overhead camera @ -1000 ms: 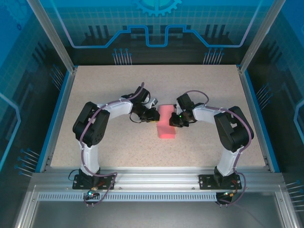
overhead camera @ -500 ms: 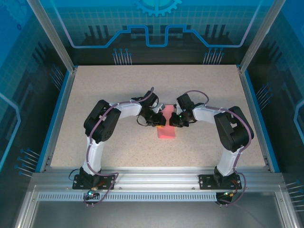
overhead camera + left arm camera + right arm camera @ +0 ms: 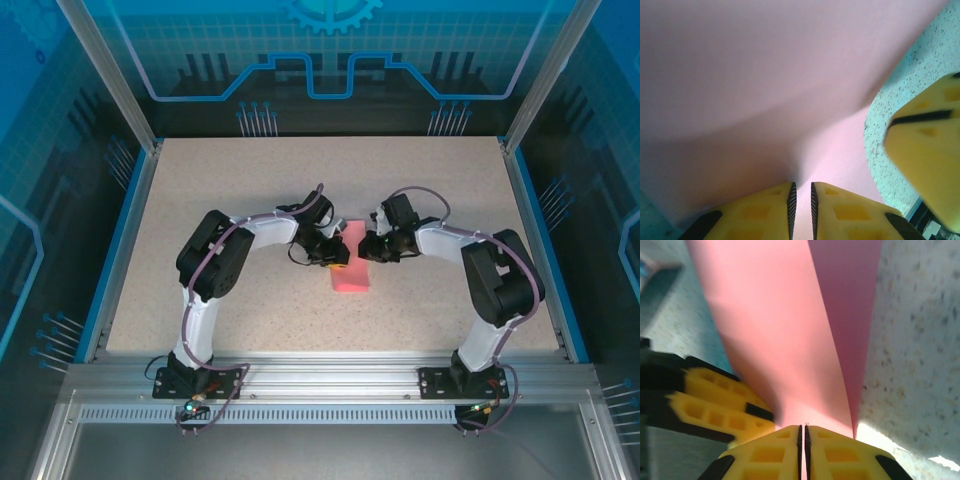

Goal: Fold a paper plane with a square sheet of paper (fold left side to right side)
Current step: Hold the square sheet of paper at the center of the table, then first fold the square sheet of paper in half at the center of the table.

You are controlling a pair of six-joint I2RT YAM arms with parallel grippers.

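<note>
The square sheet of paper [image 3: 352, 276] lies pink-red at the middle of the table, doubled over into a narrow strip between the two grippers. My left gripper [image 3: 340, 256] sits over its upper left part, jaws open to a narrow slit on the paper [image 3: 790, 75], which arches up over the fingers. My right gripper [image 3: 366, 250] is at the strip's upper right, shut on the paper's edge [image 3: 780, 330]. In the left wrist view a right finger [image 3: 925, 165] shows close by. A left finger [image 3: 715, 400] shows in the right wrist view, beside the curled sheet.
The speckled table [image 3: 250, 180] has blue side rails [image 3: 120, 250] and an aluminium frame [image 3: 330, 370] along the near edge, where both arm bases are bolted. Transparent panels wall the back and sides.
My left gripper has moved slightly right and down over the sheet. The visible paper is narrower. My right gripper has shifted slightly up.
</note>
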